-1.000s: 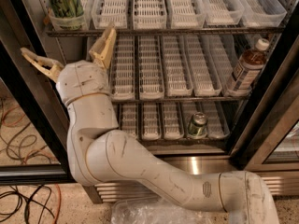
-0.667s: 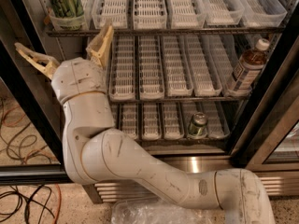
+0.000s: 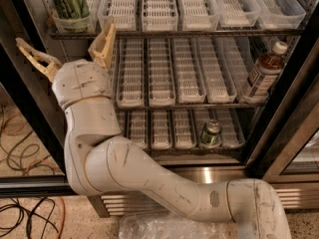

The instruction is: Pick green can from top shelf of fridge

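Note:
The green can (image 3: 70, 1) stands at the front left of the top shelf (image 3: 199, 31) of the fridge (image 3: 279, 113); only its lower part shows, dark green with pale stalk print. My gripper (image 3: 65, 46) is open just below and in front of the can, at the shelf's left end. One tan finger (image 3: 36, 58) points left in front of the black door frame. The other finger (image 3: 103, 45) reaches up to the shelf's front edge right of the can. The gripper holds nothing.
A brown bottle with a white cap (image 3: 263, 71) stands at the right of the middle rack. A short green can (image 3: 211, 133) stands on the bottom rack. Clear lane trays (image 3: 159, 68) line the racks. Cables (image 3: 20, 148) lie on the floor at left. Clear plastic (image 3: 164, 228) lies at the bottom.
My gripper and wrist have moved a little to the left and slightly up, staying open under the green can.

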Robot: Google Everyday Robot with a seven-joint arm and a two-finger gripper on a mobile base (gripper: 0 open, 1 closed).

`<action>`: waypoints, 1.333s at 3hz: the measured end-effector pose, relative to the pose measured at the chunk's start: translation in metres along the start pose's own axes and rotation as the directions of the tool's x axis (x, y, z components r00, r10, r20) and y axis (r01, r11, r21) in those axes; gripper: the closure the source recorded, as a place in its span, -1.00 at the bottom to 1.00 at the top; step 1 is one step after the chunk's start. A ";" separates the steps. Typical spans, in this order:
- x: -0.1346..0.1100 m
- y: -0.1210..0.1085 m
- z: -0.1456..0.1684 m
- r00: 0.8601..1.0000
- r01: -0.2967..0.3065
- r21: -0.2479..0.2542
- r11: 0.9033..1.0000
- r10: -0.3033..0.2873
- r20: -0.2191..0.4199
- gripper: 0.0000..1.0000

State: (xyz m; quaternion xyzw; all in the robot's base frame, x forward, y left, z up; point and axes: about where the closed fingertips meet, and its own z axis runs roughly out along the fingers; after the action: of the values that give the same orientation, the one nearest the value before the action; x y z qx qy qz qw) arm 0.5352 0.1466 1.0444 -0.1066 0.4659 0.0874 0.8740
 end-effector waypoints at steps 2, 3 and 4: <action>0.000 0.000 0.000 1.000 0.000 0.000 1.000 0.000 0.000 -0.04; 0.000 0.000 0.000 1.000 0.000 0.000 1.000 0.000 0.000 0.24; 0.000 0.000 0.000 1.000 0.000 0.000 1.000 0.000 0.000 -0.10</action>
State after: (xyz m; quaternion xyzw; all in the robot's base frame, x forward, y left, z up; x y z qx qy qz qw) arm 0.5353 0.1466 1.0444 -0.1066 0.4660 0.0874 0.8740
